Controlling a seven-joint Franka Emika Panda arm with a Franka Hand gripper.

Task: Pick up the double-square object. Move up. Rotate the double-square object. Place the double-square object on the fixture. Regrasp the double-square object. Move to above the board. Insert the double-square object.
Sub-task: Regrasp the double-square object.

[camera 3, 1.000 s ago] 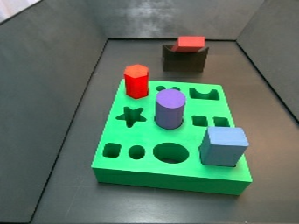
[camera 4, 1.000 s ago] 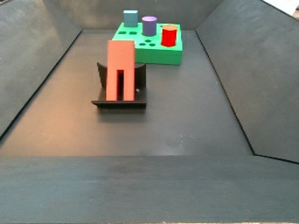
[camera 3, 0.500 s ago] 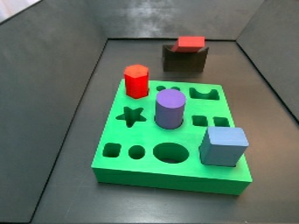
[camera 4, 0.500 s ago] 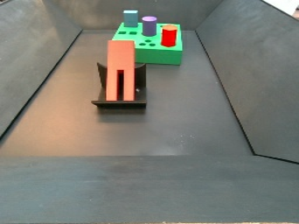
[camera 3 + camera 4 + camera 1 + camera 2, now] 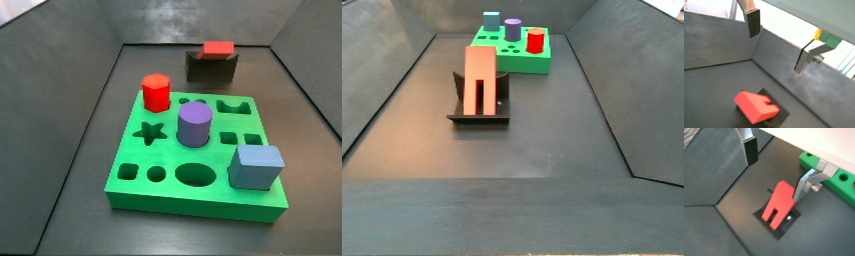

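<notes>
Wrist views: gripper (image 5: pixel 777 175) (jaws apart) above double-square object (image 5: pixel 779 202)

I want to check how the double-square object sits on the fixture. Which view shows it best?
A side view shows the double-square object whole, resting on the fixture. The wrist views show it from above under the open gripper. Another side view shows only its end.

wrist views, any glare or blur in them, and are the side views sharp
In the first wrist view a bright washed-out band lies behind the gripper, whose jaws stand open above the double-square object; the fingers look a little soft. Both side views are evenly lit with soft shadows; the board and the fixture read clearly, though the pictures are coarse.
</notes>
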